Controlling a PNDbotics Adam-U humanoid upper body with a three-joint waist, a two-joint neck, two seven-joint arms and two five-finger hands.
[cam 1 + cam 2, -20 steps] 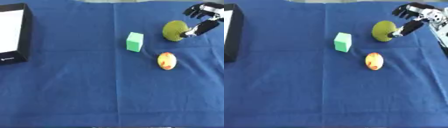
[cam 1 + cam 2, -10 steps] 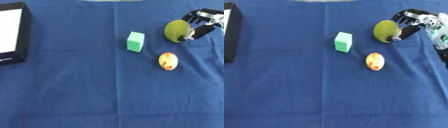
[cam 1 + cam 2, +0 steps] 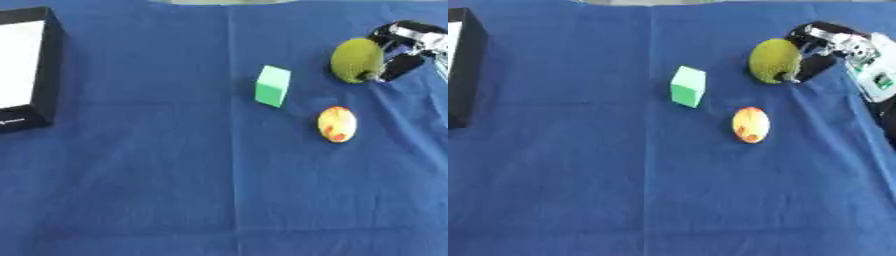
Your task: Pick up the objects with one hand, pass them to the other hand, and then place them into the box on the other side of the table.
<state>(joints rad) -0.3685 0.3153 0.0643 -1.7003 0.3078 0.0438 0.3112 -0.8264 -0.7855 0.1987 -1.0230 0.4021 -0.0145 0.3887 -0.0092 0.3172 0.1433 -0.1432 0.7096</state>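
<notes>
Your right hand [image 3: 820,46] cups the green fruit [image 3: 773,61] at two o'clock on the worktop [image 3: 667,190], its white forearm panel seen only by the right eye, the box [image 3: 24,72] interior mostly by the left.

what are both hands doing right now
Right hand: fingers curled round the green fruit, which sits on the blue cloth.
Left hand: not in view.
</notes>
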